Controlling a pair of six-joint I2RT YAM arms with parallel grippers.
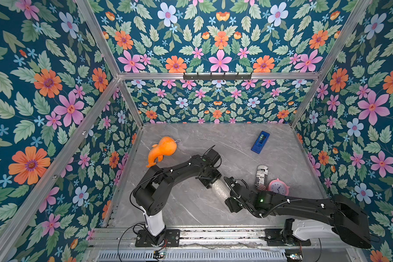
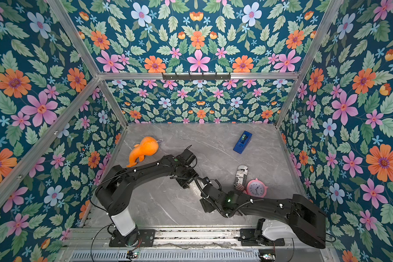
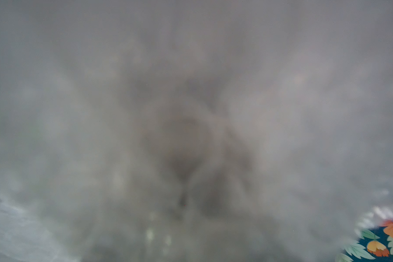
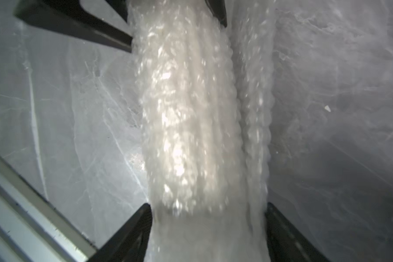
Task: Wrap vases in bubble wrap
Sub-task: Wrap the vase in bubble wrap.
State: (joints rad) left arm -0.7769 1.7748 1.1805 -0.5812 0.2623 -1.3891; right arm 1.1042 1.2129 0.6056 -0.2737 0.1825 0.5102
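Although two arms crowd over it, there is just one vase (image 4: 186, 118), and it lies on its side on the grey marbled desk (image 1: 191, 204), roughly mid-desk between them. One sheet of bubble wrap (image 4: 254, 102) is rolled around it. Through the shiny film the off-white body and its lengthwise ribs show faintly, and a loose bubbled flap runs along one side. Its rim cannot be made out.

One pair of jaws sits at each end. The right gripper (image 4: 208, 211) has its jaws wide apart, one of its fingers (image 4: 134, 229) on each side of the bundle's near end, right at the wrap's edge. The left gripper (image 4: 177, 33) straddles the far end, and its jaws press on the bundle.

Around it are four other things, one of each:
- an orange plush toy (image 1: 162, 149), well apart behind the left arm
- a blue tape dispenser (image 1: 260, 141), far back
- a newsprint-patterned can (image 1: 261, 177), lying near the right wrist
- a pink clock (image 1: 278, 187), touching that can

In both top views the arms hide most of the bundle. The left wrist view is a grey blur, with only a corner of floral wallpaper (image 3: 386, 240) clear.
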